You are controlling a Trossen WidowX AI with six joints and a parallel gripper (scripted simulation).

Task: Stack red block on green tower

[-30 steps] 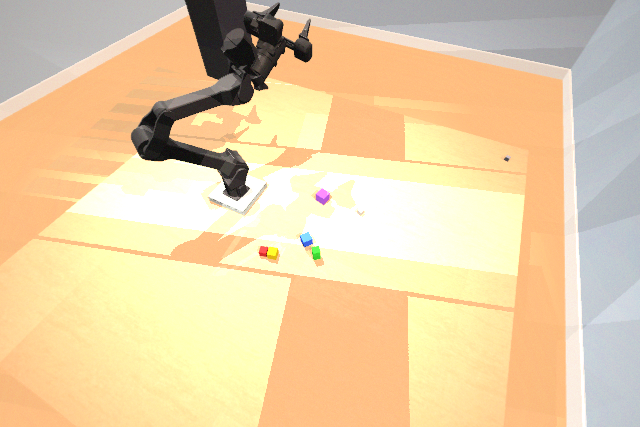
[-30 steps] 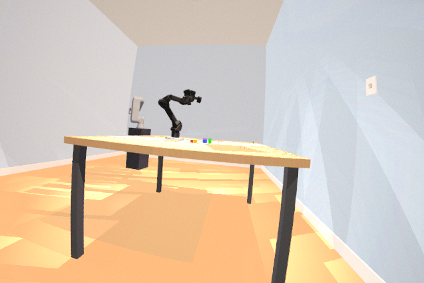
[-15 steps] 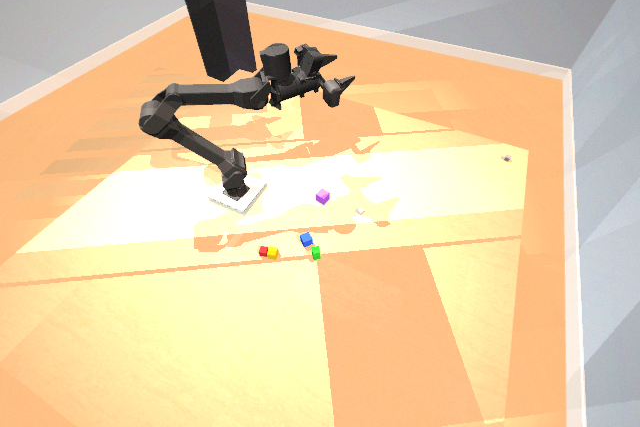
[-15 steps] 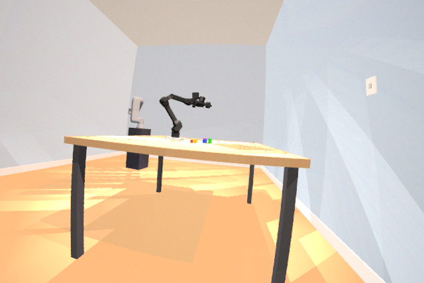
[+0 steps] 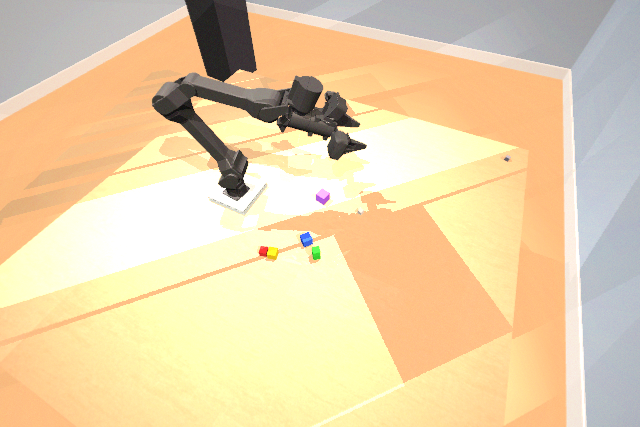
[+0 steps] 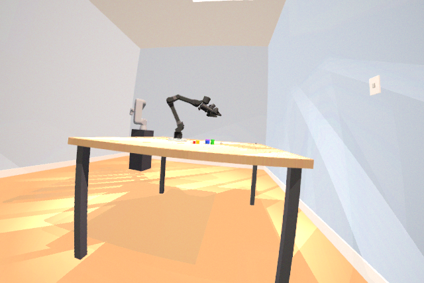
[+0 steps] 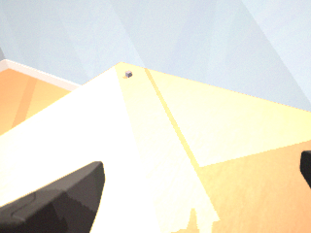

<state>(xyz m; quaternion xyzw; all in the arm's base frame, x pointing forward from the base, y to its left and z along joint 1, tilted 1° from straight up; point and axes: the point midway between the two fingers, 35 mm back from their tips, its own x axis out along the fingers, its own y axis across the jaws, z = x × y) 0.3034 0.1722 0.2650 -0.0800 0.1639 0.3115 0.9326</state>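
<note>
The red block (image 5: 263, 250) (image 6: 194, 142) lies on the table, touching a yellow block (image 5: 272, 253) (image 6: 197, 142) on its right. The short green tower (image 5: 315, 252) (image 6: 212, 141) stands a little further right, apart from them. My gripper (image 5: 359, 134) (image 6: 218, 114) (image 7: 200, 165) is open and empty. It hangs high above the table, well behind the blocks, pointing down and outward. In the wrist view only the two dark fingers and the table's far corner show; the red block and the tower are out of that view.
A blue block (image 5: 306, 238) (image 6: 207, 141) lies just behind the green tower. A purple block (image 5: 322, 196) lies nearer the arm's white base plate (image 5: 251, 196). A tiny grey cube (image 5: 507, 158) (image 7: 128, 74) sits near the table's far corner. A dark pedestal (image 5: 217, 19) (image 6: 140, 156) stands beyond the table.
</note>
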